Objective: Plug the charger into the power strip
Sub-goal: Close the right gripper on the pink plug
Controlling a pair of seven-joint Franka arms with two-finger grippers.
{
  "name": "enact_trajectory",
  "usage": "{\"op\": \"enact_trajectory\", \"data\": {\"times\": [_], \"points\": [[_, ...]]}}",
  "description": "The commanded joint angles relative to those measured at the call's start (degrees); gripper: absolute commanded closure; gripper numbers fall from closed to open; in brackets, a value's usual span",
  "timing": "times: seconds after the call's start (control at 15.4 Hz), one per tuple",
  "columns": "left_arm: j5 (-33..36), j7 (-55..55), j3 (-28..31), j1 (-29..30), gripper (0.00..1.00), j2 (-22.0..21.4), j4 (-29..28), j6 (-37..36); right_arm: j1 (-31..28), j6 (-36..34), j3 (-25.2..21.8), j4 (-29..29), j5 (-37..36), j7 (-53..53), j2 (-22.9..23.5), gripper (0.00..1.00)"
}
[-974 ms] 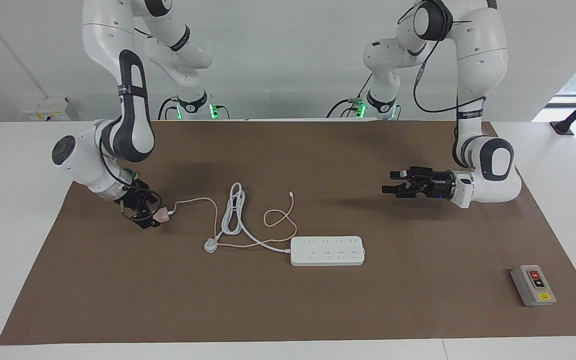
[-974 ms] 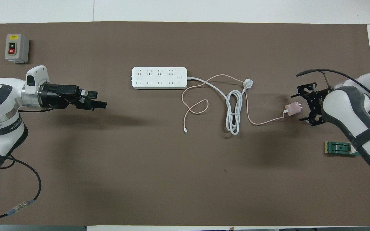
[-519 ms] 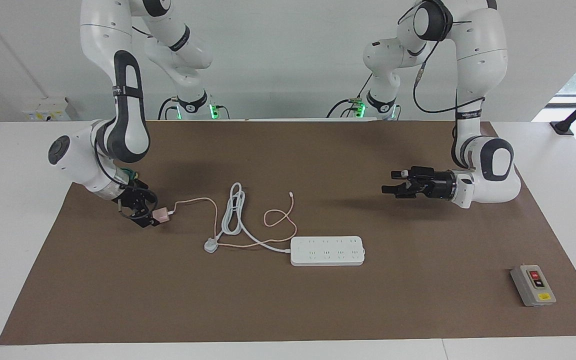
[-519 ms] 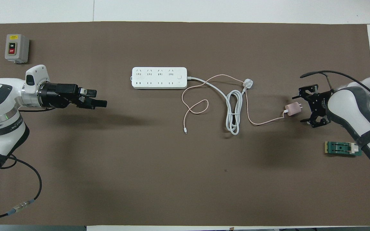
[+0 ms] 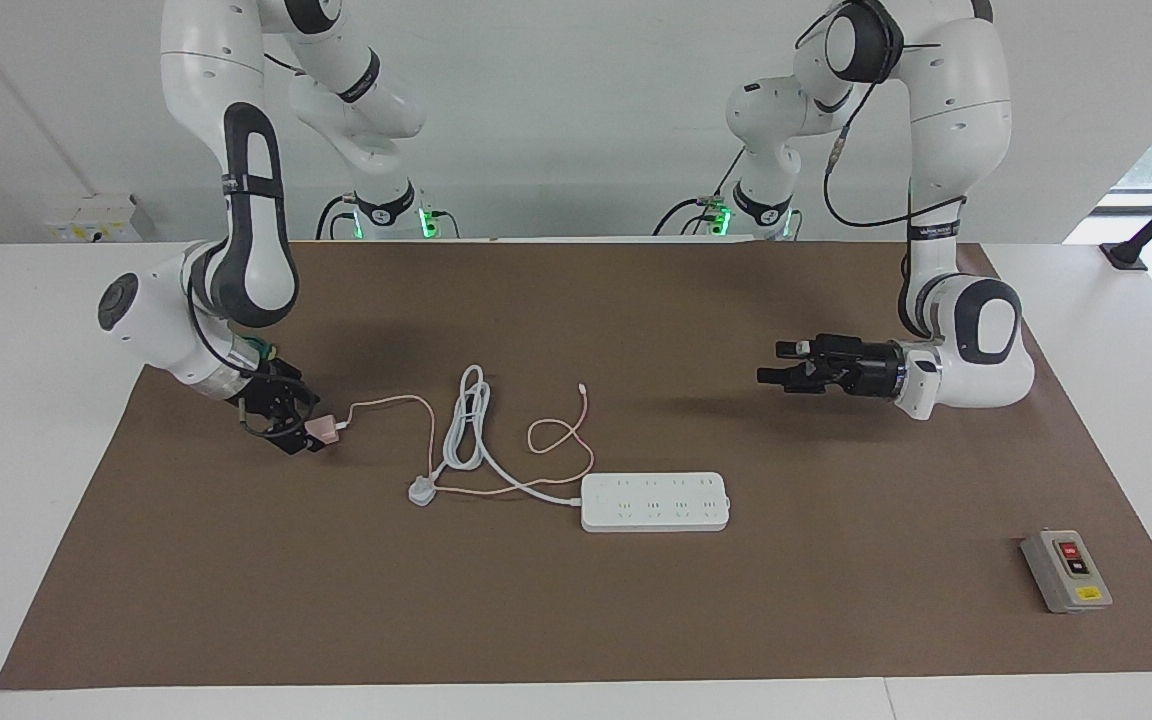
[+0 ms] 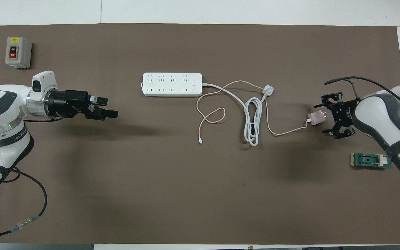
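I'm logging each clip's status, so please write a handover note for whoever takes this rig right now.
Right claw: open, low at the small pale-pink cube charger, fingers either side of it, no grip yet.
Left claw: open, empty, waiting in the air over the brown mat toward its own end.
Long white multi-socket power strip: flat on the mat near the table's middle, every socket empty.
Done: right arm has reached the charger.
Left: close on it, lift, carry it to the strip, push the prongs in.
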Motion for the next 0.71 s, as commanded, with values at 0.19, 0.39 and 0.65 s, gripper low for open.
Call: {"op": "enact_trajectory", "data": {"times": [0.19, 0.39, 0.65], "points": [[-0.50, -0.92, 0.55, -0.70, 0.00, 0.48, 0.31, -0.49, -1.49, 0.40, 0.52, -0.13, 1.52, -3.24, 0.72, 0.00], [-0.50, -1.01, 0.55, -0.79, 0.00, 0.49, 0.22, 0.21, -2.02, 0.57, 0.52, -0.04, 1.52, -3.67, 0.99, 0.00], [-0.50, -1.36, 0.55, -1.23, 0.00, 0.49, 0.13, 1.53, -2.02, 0.84, 0.52, -0.04, 1.52, -3.85, 1.16, 0.00]]}}
